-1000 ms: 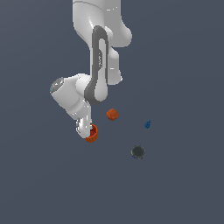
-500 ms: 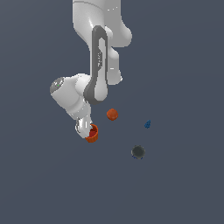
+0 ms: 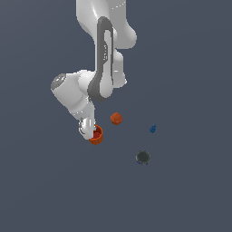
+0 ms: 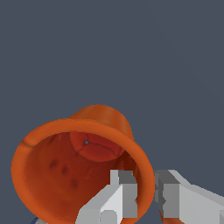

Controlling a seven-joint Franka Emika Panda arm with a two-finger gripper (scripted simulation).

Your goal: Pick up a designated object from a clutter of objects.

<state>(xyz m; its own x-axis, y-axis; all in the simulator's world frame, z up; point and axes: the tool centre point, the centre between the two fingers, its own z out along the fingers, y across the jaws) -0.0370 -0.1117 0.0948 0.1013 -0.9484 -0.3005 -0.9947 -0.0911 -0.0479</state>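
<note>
A white robot arm's end effector (image 3: 92, 132) is clenched on the rim of an orange-red tapered cup (image 4: 78, 168), one finger (image 4: 114, 199) inside its darker red interior, one outside. The cup is being lifted off a dark grey surface (image 3: 190, 190), near a small orange-red lump (image 3: 116, 118).

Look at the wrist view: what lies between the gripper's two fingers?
In the wrist view, the rim wall of the orange-red cup stands between the gripper's fingers: one finger inside the cup, the other outside.
</note>
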